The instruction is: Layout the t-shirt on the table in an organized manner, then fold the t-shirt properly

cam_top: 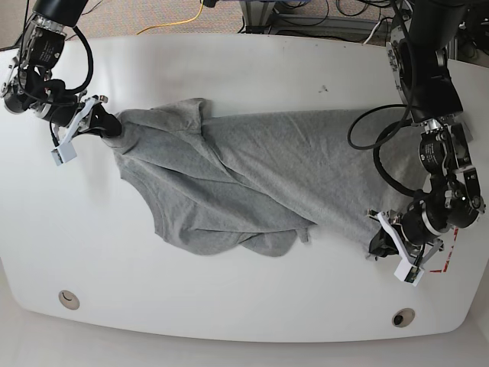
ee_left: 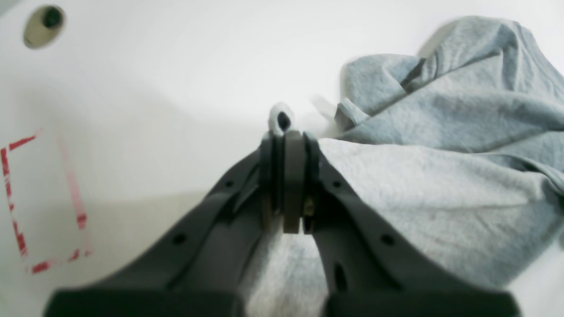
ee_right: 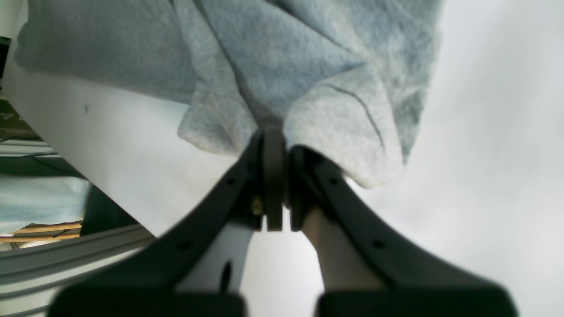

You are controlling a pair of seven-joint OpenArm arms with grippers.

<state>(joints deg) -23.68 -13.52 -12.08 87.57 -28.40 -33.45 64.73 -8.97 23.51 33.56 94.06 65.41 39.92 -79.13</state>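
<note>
Two sets of fingers [cam_top: 113, 127] [cam_top: 380, 243] pinching soft heather-grey t-shirt [cam_top: 252, 180] | rumpled, stretched | smooth white table [cam_top: 229, 76]

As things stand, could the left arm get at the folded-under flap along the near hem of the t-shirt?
Probably not yet: the left end effector is shut on the t-shirt at its far corner, so it would have to let go first. The table between looks free.

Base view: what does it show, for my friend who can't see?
A grey t-shirt lies stretched, wrinkled, across a white table. The right gripper and left gripper each pinch an opposite end with closed jaws.
</note>
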